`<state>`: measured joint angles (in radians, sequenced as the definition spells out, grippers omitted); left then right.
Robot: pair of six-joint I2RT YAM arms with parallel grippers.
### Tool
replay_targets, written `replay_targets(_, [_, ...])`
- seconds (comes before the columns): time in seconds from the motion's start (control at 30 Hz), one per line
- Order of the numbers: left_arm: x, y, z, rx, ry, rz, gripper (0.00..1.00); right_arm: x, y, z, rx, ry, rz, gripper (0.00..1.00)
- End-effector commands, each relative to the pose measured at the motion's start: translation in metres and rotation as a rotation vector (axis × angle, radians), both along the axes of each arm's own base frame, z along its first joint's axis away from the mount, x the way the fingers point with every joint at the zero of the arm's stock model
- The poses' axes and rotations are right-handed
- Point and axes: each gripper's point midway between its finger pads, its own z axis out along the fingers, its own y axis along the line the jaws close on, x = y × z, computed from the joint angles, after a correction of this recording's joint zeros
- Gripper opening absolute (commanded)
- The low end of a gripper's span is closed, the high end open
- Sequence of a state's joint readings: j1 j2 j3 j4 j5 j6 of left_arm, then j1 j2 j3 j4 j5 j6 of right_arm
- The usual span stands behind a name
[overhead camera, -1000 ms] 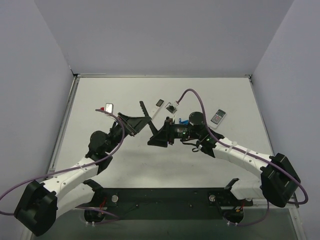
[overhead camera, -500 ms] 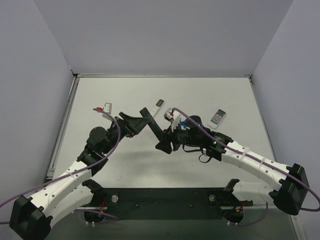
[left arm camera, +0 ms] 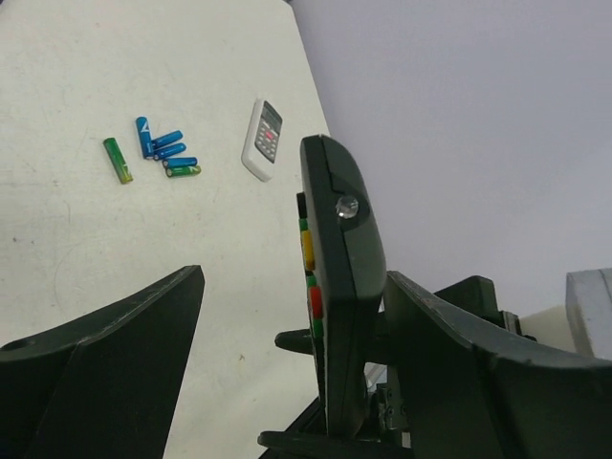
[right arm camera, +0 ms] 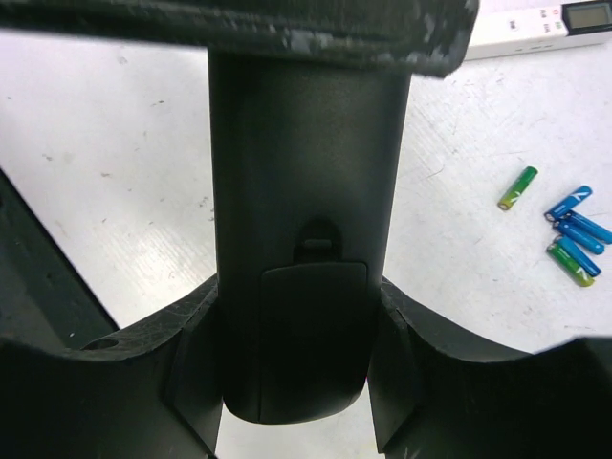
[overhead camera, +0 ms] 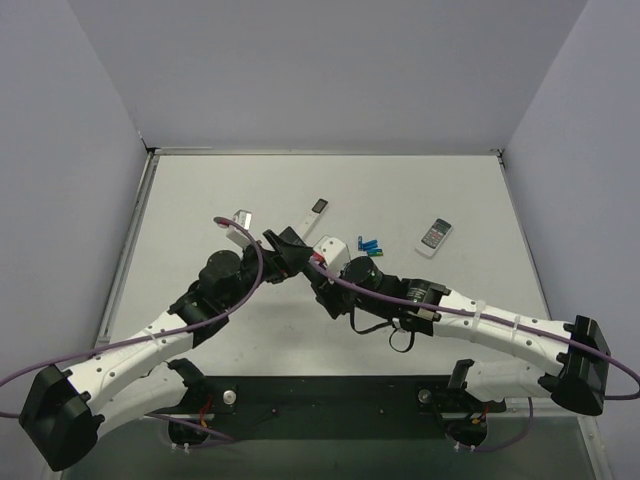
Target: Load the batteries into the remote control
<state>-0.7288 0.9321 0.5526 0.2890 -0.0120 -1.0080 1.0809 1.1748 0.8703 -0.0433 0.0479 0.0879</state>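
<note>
the right pincer [right arm camera: 298,378] grips the black remote control [right arm camera: 301,191] near one end, its back face with the battery cover in place turned to the wrist camera. the left pincer [left arm camera: 295,287] gapes wide around the remote, the frame-left finger well apart from it, the other just beside it. the green batteries [left arm camera: 118,159] lie on the tabletop [left arm camera: 57,57] among blue cells [left arm camera: 153,142], upper left of the left wrist view.

Top external camera looks steeply down on the whole table [overhead camera: 200,190] from high behind its near edge. Both wrist cameras sit close against the remote control [left arm camera: 344,268] from different sides, sharing the batteries [right arm camera: 517,187] beyond.
</note>
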Motion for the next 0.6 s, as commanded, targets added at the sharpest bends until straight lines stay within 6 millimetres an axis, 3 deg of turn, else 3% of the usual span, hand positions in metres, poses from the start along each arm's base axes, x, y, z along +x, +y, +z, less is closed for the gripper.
replay_targets(0.0, [0.008,0.001,0.013,0.004,-0.03,0.063,0.84,0.016,0.003,0.022,-0.022,-0.113,-0.075,0.0])
replay_targets(0.13, [0.009,-0.001,0.01,0.012,-0.023,0.074,0.71,0.018,0.006,0.022,-0.039,-0.129,-0.093,0.0])
replay_targets(0.23, [0.008,-0.002,0.01,0.007,-0.028,0.082,0.54,0.02,0.004,0.02,-0.039,-0.129,-0.119,0.0])
replay_targets(0.33, [0.007,-0.005,0.008,-0.006,-0.029,0.073,0.28,0.02,0.006,0.018,-0.033,-0.125,-0.119,0.0])
replay_targets(0.4, [0.007,-0.006,0.009,-0.009,-0.029,0.067,0.03,0.02,0.007,0.02,-0.023,-0.126,-0.12,0.11])
replay_targets(0.53, [0.009,-0.003,-0.001,0.027,-0.009,0.08,0.0,0.012,0.011,0.025,0.006,-0.11,-0.072,0.38])
replay_targets(0.57, [0.011,-0.001,-0.004,0.037,-0.004,0.089,0.0,0.01,0.011,0.031,0.025,-0.112,-0.059,0.49])
